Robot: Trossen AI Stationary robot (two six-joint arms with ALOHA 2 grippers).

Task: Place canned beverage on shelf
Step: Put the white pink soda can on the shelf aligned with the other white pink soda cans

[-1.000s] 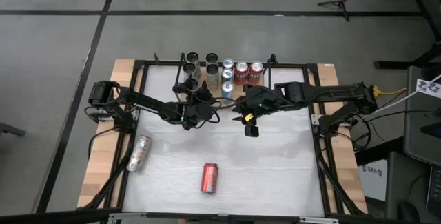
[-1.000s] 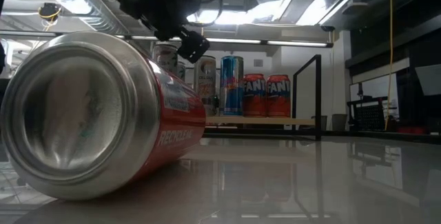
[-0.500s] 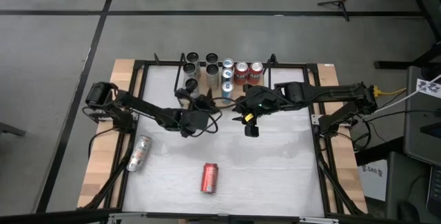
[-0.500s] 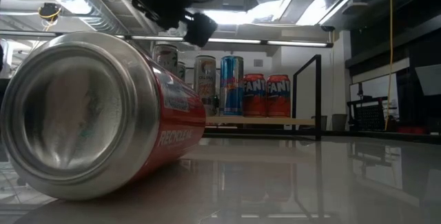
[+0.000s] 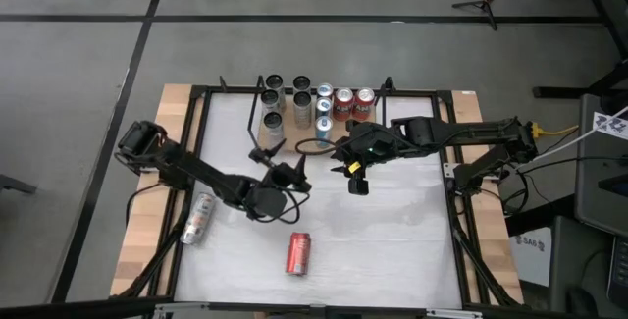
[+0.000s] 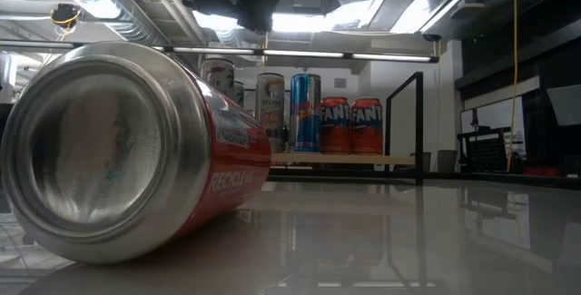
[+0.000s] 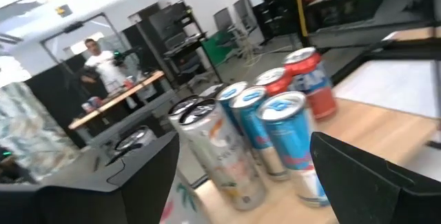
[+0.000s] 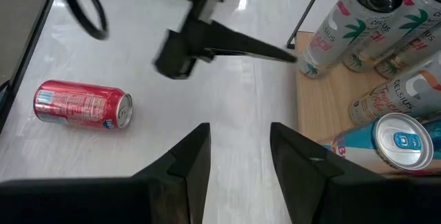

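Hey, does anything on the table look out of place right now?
Yes. Two cans lie tipped on the tabletop instead of standing on the shelf: a red can near the front and a silver can toward the left edge.

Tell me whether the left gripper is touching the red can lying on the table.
Apart. The high view shows bare tabletop between the left gripper and the red can.

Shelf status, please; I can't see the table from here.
Left gripper open, empty, between shelf and red can. Right gripper partly open, empty, waiting. Red can and silver can lying loose. Nothing in the way.
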